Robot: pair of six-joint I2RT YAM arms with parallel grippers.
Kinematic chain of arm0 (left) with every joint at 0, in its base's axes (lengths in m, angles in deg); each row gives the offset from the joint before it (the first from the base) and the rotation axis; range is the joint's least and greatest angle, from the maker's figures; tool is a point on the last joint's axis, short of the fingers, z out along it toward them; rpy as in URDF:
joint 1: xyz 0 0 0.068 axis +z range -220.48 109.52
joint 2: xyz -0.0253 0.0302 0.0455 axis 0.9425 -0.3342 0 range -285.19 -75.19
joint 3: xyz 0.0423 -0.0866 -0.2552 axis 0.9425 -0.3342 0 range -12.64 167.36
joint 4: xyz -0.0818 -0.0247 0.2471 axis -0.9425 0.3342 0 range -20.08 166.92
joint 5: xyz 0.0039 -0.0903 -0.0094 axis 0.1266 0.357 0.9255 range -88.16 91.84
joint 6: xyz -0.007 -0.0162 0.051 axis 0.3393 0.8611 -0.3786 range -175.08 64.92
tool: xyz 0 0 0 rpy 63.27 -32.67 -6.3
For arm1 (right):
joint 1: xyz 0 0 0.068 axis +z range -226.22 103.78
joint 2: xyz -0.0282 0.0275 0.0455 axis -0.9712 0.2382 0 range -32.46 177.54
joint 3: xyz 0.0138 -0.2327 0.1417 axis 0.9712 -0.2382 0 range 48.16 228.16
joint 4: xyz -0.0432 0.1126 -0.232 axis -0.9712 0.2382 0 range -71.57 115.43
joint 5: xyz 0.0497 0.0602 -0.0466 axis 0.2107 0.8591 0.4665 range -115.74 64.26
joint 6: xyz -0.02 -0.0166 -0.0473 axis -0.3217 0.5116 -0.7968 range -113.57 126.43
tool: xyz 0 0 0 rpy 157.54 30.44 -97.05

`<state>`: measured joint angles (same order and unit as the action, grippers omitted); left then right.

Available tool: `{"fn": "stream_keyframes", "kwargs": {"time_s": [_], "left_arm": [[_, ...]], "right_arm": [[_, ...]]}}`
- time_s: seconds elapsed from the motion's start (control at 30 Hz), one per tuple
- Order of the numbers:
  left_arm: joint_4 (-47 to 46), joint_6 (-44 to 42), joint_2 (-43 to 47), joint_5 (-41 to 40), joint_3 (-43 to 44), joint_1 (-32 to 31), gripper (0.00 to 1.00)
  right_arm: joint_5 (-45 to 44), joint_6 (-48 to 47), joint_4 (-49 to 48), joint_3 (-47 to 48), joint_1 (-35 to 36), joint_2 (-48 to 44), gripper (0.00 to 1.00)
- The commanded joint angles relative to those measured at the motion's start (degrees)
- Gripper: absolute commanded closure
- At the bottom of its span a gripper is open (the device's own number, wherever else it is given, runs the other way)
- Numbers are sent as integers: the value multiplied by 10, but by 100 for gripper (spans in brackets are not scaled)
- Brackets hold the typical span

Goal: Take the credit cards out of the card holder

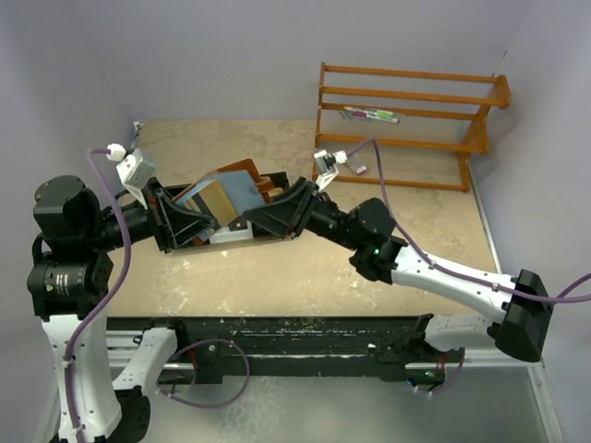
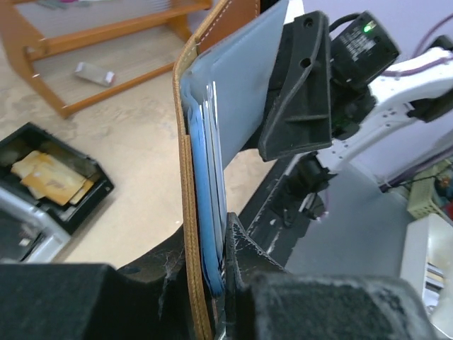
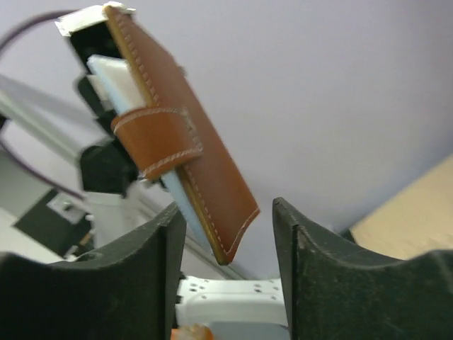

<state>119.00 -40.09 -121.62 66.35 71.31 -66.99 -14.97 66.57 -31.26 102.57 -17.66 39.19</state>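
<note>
my left pincer (image 2: pixel 216 265) is clenched on the lower end of the holder (image 2: pixel 185 170), which hangs open above the desk (image 1: pixel 305 277), brown leather outside, grey-blue lining inside. the cards (image 2: pixel 207 205), light blue among them, sit edge-on in it, pinched with the leather in that grip. below, near the desk's middle, lies a black tray (image 2: pixel 85 202) with orange-yellow pieces (image 2: pixel 46 177) in one compartment. my right pincer (image 3: pixel 226 212) is released: its jaws stand apart with the holder's far corner between them, and a gap shows on one side. a wooden rack (image 1: pixel 406 120) stands at the desk's far right corner.
</note>
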Motion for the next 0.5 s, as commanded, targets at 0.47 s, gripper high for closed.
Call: {"fn": "stream_keyframes", "kwargs": {"time_s": [0.47], "left_arm": [[246,-222,-95,-277,47,0,100]], "right_arm": [[56,-204,364,218,-52,12,32]]}}
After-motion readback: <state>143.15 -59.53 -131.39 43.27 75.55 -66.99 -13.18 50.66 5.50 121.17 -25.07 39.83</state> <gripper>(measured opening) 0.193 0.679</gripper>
